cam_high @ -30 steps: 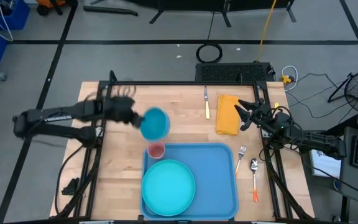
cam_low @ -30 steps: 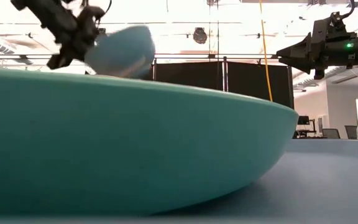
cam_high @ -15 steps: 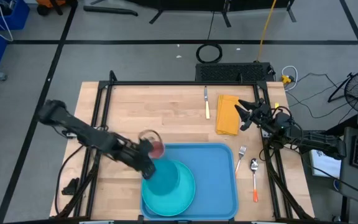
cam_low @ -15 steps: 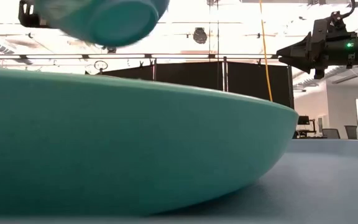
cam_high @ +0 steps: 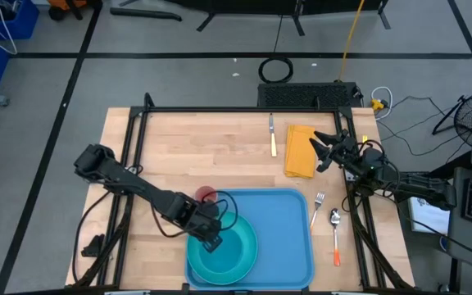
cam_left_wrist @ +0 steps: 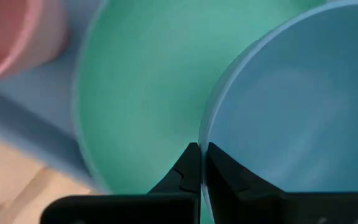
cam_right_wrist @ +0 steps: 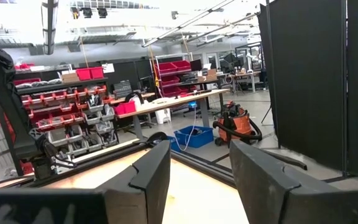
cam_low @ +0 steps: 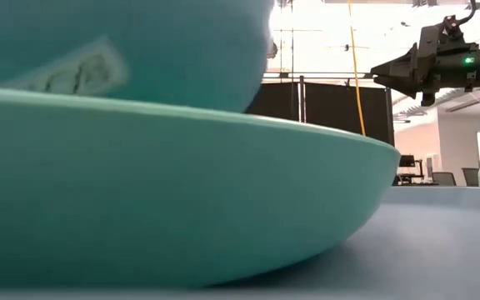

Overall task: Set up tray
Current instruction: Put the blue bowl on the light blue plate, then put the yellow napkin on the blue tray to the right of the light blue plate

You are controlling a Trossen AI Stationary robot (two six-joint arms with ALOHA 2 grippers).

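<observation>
High view showed you the tray [cam_high: 289, 238] lying at the near middle of the table [cam_high: 220, 147], with the teal plate [cam_high: 224, 246] on its left half and the left gripper [cam_high: 211, 238] over the plate, carrying the small blue bowl [cam_high: 229, 242]. A pink cup [cam_high: 207, 195] stood just beside the tray's far left corner, and I could not tell whether it touched the rim. The right gripper [cam_high: 322, 152] waited at the right edge, near the yellow napkin [cam_high: 300, 152]; a knife [cam_high: 273, 135], a fork [cam_high: 319, 209] and a spoon [cam_high: 335, 233] lay outside the tray. Low view gave you the bowl [cam_low: 123, 50] right over the plate [cam_low: 182, 200], very close or perhaps touching; I could not say which. Left wrist view showed its two fingers closed together on the rim of the bowl [cam_left_wrist: 291, 112], one inside and one outside, with the plate [cam_left_wrist: 142, 93] beneath. Right wrist view showed that arm's fingers [cam_right_wrist: 151, 174] standing apart and holding nothing. My advice for this step was that you lower the bowl slowly and level until its base sat flat on the plate, near the center, and only then let the fingers part. If you released it tilted, the bowl could rock or slide toward the plate's edge.
</observation>
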